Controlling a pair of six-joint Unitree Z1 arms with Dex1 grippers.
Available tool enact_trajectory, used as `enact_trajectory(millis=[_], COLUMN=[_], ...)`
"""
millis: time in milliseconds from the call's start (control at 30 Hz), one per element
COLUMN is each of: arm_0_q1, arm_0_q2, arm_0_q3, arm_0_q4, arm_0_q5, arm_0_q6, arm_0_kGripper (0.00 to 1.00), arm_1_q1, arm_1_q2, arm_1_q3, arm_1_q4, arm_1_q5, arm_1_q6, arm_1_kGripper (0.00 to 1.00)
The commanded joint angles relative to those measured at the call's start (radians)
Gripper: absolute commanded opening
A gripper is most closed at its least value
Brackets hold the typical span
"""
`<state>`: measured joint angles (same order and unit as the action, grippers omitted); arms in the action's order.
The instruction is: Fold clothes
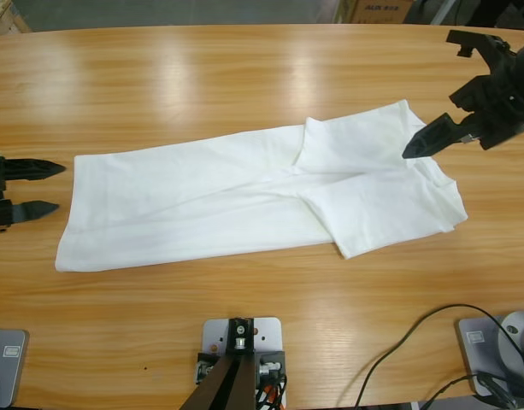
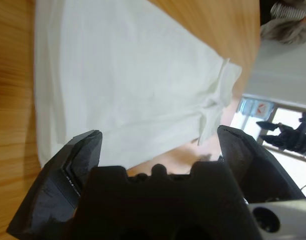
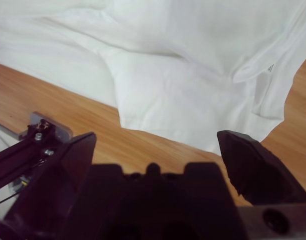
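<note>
Hovering open-jawed beside T-shirt: both tools.

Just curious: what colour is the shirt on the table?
Plain white T-shirt, no pattern showing; clearest in the high view.

Bright overhead light leaves pale glare streaks across my tabletop in the high view. The shirt is nearly washed out, its folds marked by faint grey shadows. In both wrist views my jaws sit dark and soft, out of focus.
</note>
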<state>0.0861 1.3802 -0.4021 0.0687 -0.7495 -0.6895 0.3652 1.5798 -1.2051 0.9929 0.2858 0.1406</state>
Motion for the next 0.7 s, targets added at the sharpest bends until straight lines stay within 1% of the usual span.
enact_trajectory(millis=[33,100,167,200,233,267,367,400,433,467,500,533,567,633,700], arm_0_q1=[-0.047,-0.03,-0.037,-0.057,-0.074,-0.082,-0.083,-0.084,-0.104,-0.153,-0.189,-0.192,-0.182,-0.182,-0.163], arm_0_q2=[0.106,0.142,0.208,0.246,0.262,0.25,0.136,0.12,0.122,0.13,0.141,0.161,0.173,0.159,0.16], arm_0_q3=[-0.121,-0.18,-0.173,-0.172,-0.165,-0.152,-0.115,-0.116,-0.123,-0.143,-0.156,-0.145,-0.116,-0.057,-0.008], arm_0_q4=[0.053,0.13,0.132,0.126,0.124,0.122,0.106,0.1,0.064,0.028,0.018,0.014,-0.003,-0.115,-0.165], arm_0_q5=[-0.112,-0.121,-0.125,-0.141,-0.145,-0.139,-0.07,-0.045,-0.052,-0.071,-0.063,-0.049,-0.063,-0.128,-0.129], arm_0_q6=[0.052,0.089,0.099,0.124,0.145,0.165,0.197,0.199,0.231,0.267,0.266,0.238,0.2,0.209,0.205], arm_0_kGripper=[0.908,0.908,0.914,0.933,0.973,0.994,0.996,0.996,0.996,0.996,0.996,0.996,0.996,0.996,0.996], arm_1_q1=[0.043,0.054,0.058,0.061,0.066,0.07,0.075,0.078,0.079,0.084,0.089,0.093,0.1,0.112,0.123], arm_1_q2=[-0.046,-0.047,-0.047,-0.047,-0.047,-0.045,-0.044,-0.043,-0.043,-0.044,-0.044,-0.045,-0.047,-0.053,-0.06], arm_1_q3=[0.042,0.042,0.042,0.041,0.041,0.04,0.039,0.039,0.037,0.036,0.034,0.03,0.029,0.031,0.035], arm_1_q4=[0.009,0.008,0.004,0.001,0.0,0.0,-0.003,-0.004,-0.005,-0.006,-0.007,-0.007,-0.007,-0.004,-0.003], arm_1_q5=[0.001,0.003,0.007,0.01,0.012,0.012,0.013,0.013,0.014,0.015,0.015,0.016,0.018,0.018,0.016], arm_1_q6=[0.048,0.057,0.065,0.068,0.072,0.077,0.08,0.08,0.081,0.085,0.089,0.093,0.097,0.104,0.105], arm_1_kGripper=[1.0,1.0,1.0,1.0,1.0,1.0,1.0,1.0,1.0,1.0,1.0,1.0,1.0,1.0,1.0])
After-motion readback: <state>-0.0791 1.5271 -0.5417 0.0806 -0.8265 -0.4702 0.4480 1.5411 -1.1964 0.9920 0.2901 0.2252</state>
